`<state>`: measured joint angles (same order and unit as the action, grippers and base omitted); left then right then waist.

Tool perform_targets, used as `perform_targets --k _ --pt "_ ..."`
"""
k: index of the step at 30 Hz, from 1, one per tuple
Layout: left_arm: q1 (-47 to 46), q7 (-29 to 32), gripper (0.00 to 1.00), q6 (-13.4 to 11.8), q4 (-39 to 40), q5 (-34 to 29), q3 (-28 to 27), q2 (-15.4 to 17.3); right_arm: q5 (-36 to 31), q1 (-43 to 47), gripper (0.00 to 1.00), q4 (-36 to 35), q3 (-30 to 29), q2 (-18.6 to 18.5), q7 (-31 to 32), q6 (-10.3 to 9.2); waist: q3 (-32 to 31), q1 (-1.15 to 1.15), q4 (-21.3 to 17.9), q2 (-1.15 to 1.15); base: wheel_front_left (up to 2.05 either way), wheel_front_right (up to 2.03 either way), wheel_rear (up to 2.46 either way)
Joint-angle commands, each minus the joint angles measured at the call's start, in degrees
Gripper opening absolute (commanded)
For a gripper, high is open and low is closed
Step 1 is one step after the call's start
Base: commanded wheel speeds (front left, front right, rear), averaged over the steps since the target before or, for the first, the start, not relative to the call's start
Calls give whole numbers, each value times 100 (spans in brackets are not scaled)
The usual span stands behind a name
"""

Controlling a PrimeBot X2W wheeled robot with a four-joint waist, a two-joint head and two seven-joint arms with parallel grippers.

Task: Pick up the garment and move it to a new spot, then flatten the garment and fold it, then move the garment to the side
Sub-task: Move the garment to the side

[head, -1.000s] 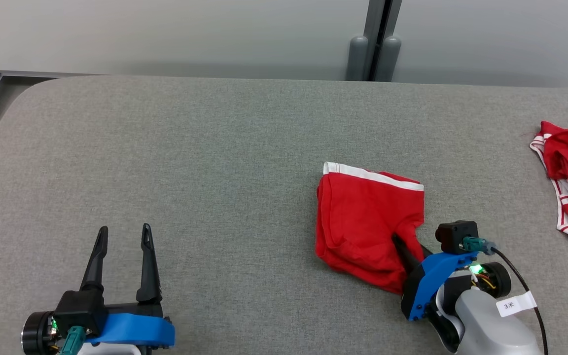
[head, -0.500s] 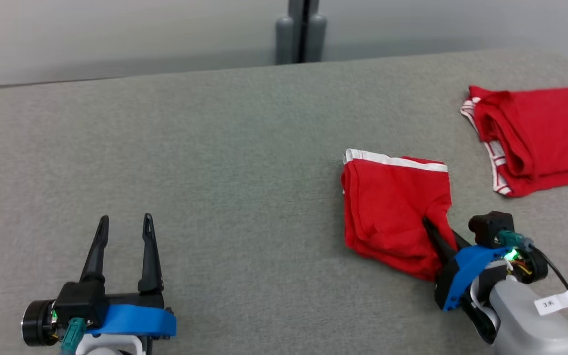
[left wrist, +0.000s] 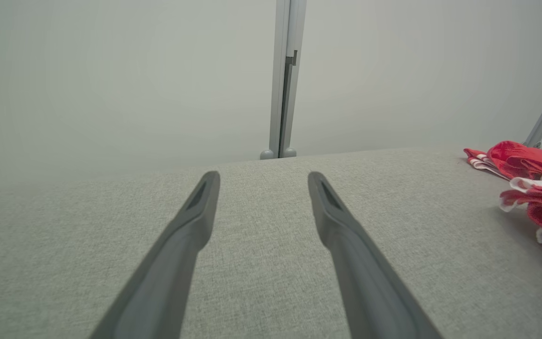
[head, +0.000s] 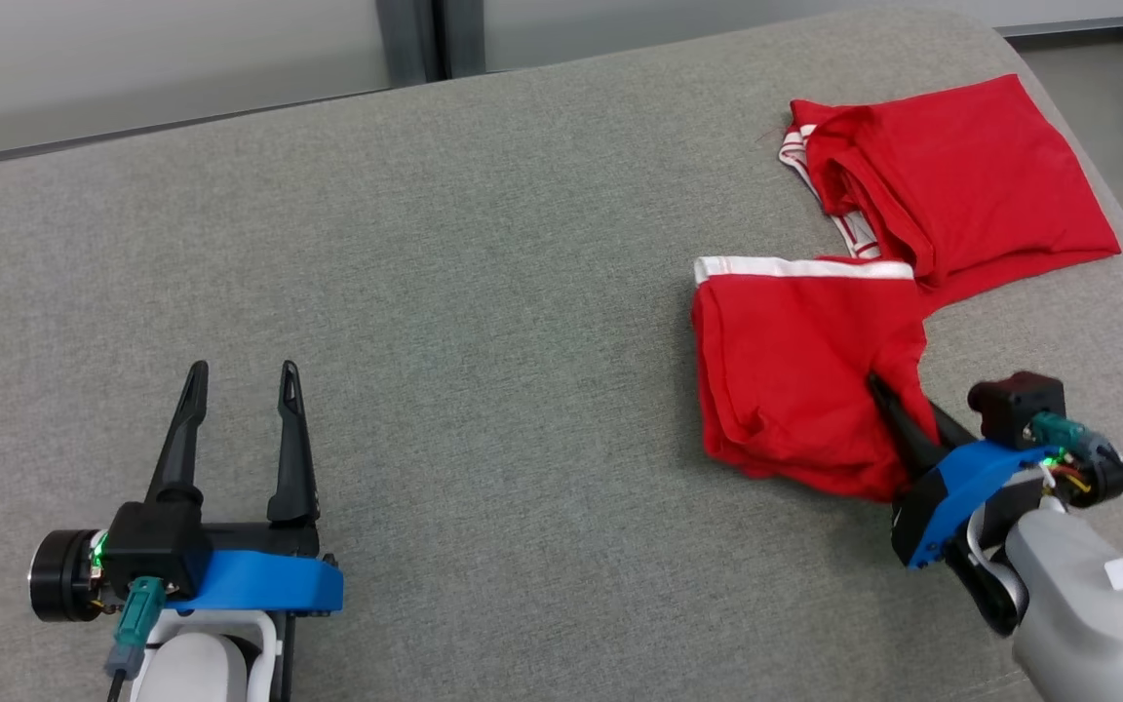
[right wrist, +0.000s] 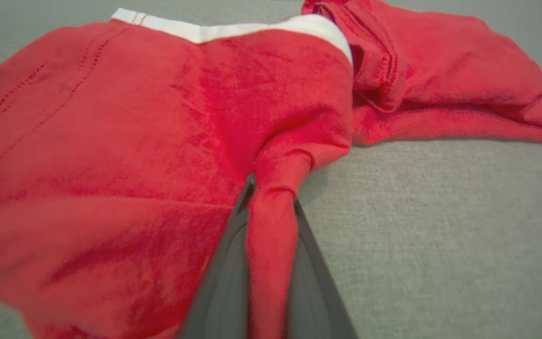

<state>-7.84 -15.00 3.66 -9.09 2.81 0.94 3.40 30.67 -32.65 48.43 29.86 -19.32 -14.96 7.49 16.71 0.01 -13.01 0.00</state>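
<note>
Garment (head: pixel 795 370): red, folded, with a white waistband (head: pixel 805 267) along its far edge. Lies on the right half of the grey cloth-covered table (head: pixel 474 292).

Right gripper (head: pixel 881 388): comes in low from the near right, fingers pinched together on the garment's near right corner. Right wrist view shows a narrow ridge of red cloth squeezed between the two dark fingers (right wrist: pixel 224 282) and drawn into a bunched tuck at their tips. From that tuck the rest of the garment spreads away to the far side and to the left, resting on the table.

Second red garment (head: pixel 961 175): lies flat at the far right corner of the table, just beyond the first. The first garment's far right corner, at the waistband's end, meets its near edge.

Left gripper (head: pixel 243 370): low over bare table at the near left, well apart from both garments. Fingers spread, nothing between them. Left wrist view has the red cloth off at its right edge.
</note>
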Motion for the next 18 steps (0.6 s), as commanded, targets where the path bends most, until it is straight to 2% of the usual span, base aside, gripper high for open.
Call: perform_targets --k 1,9,13,18 --pt "-106 -23 100 22 -1 -25 7 30 -71 -168 0 -81 -13 -64 -26 0 26 -1 35 0 0 0 0" --pt "-140 -23 100 -8 65 -16 -54 17 -718 -959 0 -581 52 -478 -27 0 205 -1 249 0 0 0 0" --pt "-156 -23 100 -52 215 -66 -12 3 -782 -1456 0 -418 240 -893 -21 0 431 -1 301 0 0 0 0" --pt "-308 -22 100 -89 406 -100 -21 -1 -553 -2033 0 -202 400 -1541 9 0 820 -1 244 0 0 0 0"
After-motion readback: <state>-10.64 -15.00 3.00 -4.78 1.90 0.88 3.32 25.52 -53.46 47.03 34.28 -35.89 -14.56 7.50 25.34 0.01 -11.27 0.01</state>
